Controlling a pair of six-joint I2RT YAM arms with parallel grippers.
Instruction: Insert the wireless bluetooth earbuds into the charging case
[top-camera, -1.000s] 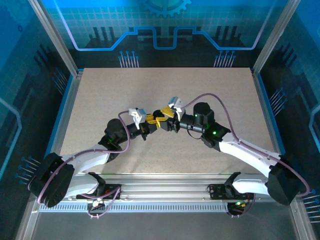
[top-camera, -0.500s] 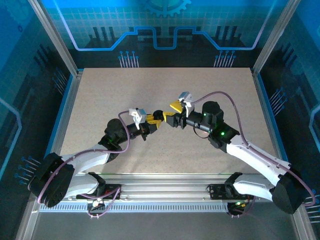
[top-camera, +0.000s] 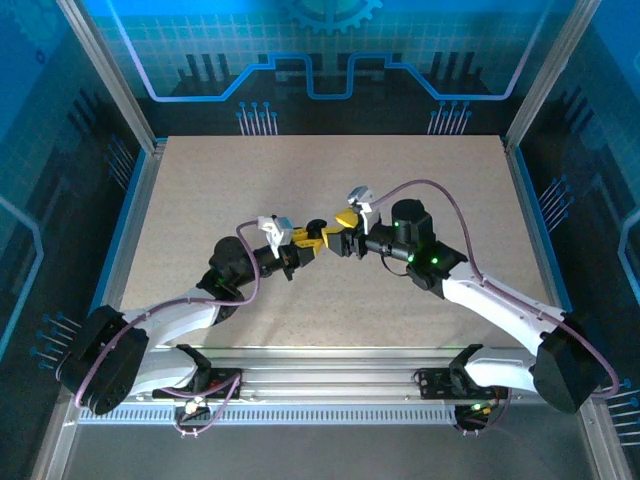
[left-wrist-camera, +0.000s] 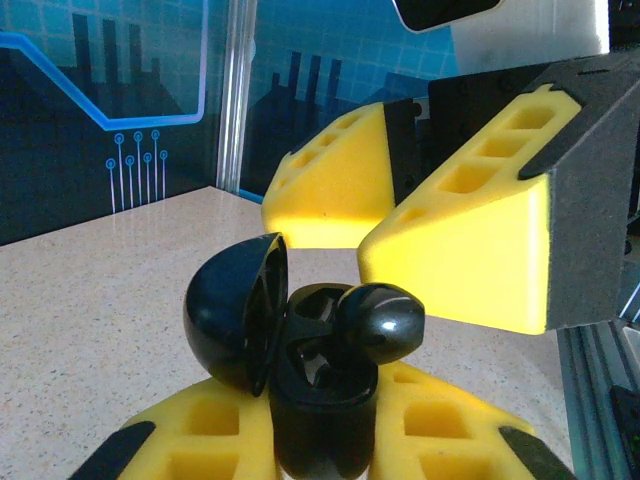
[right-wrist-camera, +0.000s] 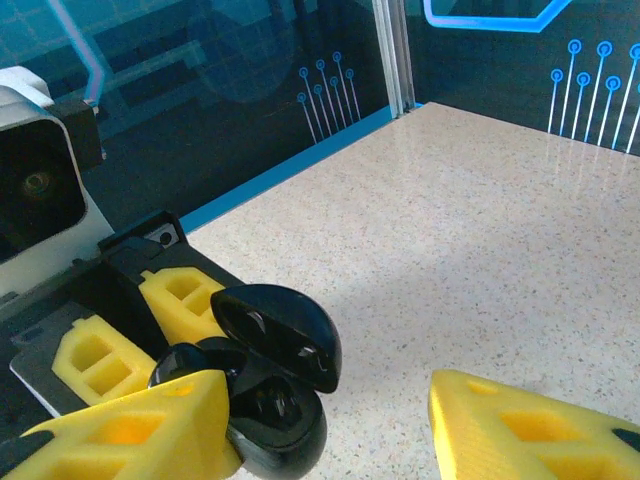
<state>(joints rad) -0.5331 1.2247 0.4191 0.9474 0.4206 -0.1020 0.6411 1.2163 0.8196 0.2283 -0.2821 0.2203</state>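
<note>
My left gripper is shut on the black charging case and holds it upright above the table. The case's lid is swung open. One black earbud rests on the case's rim, its rounded head sticking out. My right gripper is open and faces the case, with one yellow finger right beside the earbud and the other far off. The other earbuds are out of view.
The speckled beige table lies under both arms. Blue glass walls and metal posts close it in on three sides. A metal rail runs along the near edge by the arm bases.
The right arm swung off to the right half a second ago and has come back close to the case. The left arm has held still with the case.
</note>
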